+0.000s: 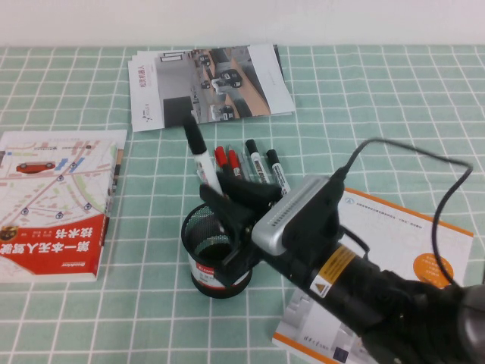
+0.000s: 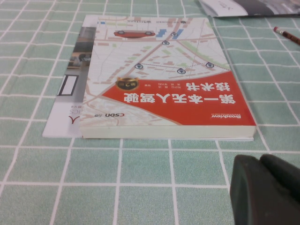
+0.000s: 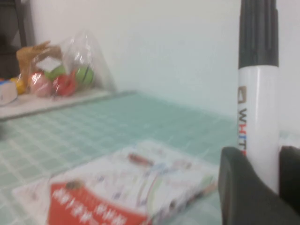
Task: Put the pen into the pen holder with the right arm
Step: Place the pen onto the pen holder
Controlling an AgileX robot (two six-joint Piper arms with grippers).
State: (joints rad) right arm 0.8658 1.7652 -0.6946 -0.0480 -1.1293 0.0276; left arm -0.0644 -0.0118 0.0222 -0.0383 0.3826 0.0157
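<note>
On the left lies a red-and-white paperback book with a street-map cover (image 1: pixel 57 201); the left gripper (image 2: pixel 265 190) hovers just beside its near edge, above the green checked cloth (image 1: pixel 151 303), and its fingers are pressed together. In the middle, the slim white-barrelled marker pen with a black cap (image 1: pixel 203 161) stands cap-up, tilted, over the black wire-mesh cylindrical pen holder (image 1: pixel 208 254); the right gripper (image 1: pixel 220 199) pinches its barrel. Risk, as I judge it: released while tilted, the pen could strike the rim and fall outside; pushing down off-centre could tip the light cup.
</note>
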